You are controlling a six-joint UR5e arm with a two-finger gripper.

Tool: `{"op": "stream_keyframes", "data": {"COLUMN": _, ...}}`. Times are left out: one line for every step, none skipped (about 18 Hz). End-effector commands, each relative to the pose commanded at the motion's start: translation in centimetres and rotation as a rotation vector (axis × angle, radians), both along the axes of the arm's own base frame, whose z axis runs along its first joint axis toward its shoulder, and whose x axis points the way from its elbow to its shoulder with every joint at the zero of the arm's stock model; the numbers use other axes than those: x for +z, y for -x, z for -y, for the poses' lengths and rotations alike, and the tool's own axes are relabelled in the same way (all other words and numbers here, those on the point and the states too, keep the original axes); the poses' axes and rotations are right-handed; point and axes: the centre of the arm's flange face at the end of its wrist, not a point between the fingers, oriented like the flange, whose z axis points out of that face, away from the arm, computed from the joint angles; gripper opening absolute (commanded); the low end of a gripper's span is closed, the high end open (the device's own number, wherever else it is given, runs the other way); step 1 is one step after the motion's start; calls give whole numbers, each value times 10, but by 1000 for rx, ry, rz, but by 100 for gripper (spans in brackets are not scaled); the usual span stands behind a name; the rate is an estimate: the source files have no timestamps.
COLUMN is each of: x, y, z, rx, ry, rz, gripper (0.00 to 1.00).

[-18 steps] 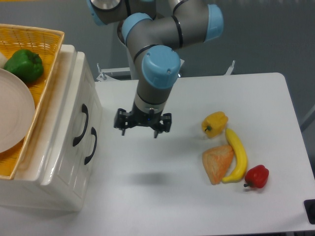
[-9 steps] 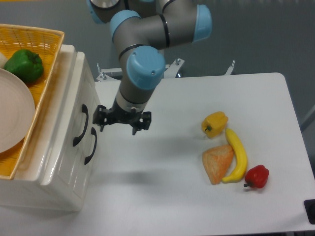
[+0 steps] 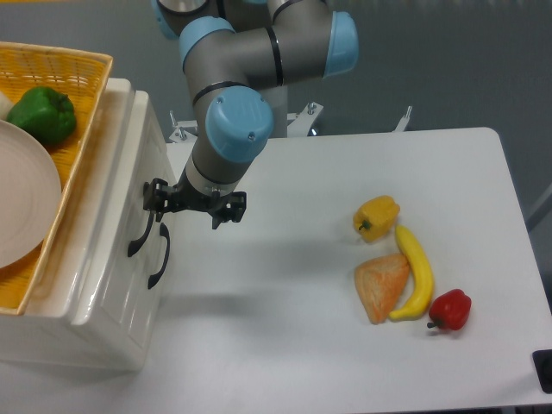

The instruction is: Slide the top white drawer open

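The top white drawer is the upper panel of the cream cabinet at the left, and it sits closed. Its curved black handle faces the table. My gripper hangs level with that handle, open, with nothing between its fingers. The left finger overlaps the handle's upper end; whether it touches is unclear. The lower drawer's handle sits just below and to the right.
On top of the cabinet stands a yellow wicker basket with a green pepper and a white plate. At the table's right lie a yellow pepper, a banana, an orange wedge and a red pepper.
The arm has swung left across the table, carrying the open gripper from the table's middle up to the top drawer's handle. The drawers have not moved.
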Motion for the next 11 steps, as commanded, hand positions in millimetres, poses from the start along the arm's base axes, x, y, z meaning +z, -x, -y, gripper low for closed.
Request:
{"op": "stream_keyframes", "data": {"x": 1, "y": 0, "z": 0, "rx": -1, "ry": -3, "rz": 0, "gripper": 100}}
{"op": "stream_keyframes", "data": {"x": 1, "y": 0, "z": 0, "rx": -5, "ry": -6, "rz": 0, "gripper": 100}}
{"op": "stream_keyframes", "data": {"x": 0, "y": 0, "z": -1, "rx": -8, "ry": -7, "rz": 2, "gripper": 100}}
{"op": "stream_keyframes", "data": {"x": 0, "y": -1, "z": -1, "rx": -11, "ry": -7, "rz": 2, "gripper": 100}}
{"op": "stream_keyframes", "data": {"x": 0, "y": -2, "z": -2, "rx": -14, "ry": -9, "rz": 2, "gripper": 100}}
{"op": "stream_keyframes", "data": {"x": -1, "y": -3, "z": -3, "rx": -15, "ry": -8, "rz": 3, "gripper": 100}}
{"op": "stream_keyframes", "data": {"x": 0, "y": -5, "z": -4, "rx": -18, "ry": -9, "rz": 2, "gripper": 100}}
{"op": "stream_keyframes", "data": {"x": -1, "y": -5, "z": -5, "rx": -21, "ry": -11, "rz": 3, "gripper": 100}}
{"op": "stream_keyframes", "data": {"x": -2, "y": -6, "z": -5, "rx": -23, "ry": -9, "rz": 5, "gripper": 100}}
{"op": "stream_keyframes", "data": {"x": -3, "y": -9, "z": -5, "rx": -27, "ry": -6, "rz": 7, "gripper": 100}}
{"op": "stream_keyframes", "data": {"x": -5, "y": -11, "z": -6, "rx": -30, "ry": -5, "rz": 8, "gripper": 100}}
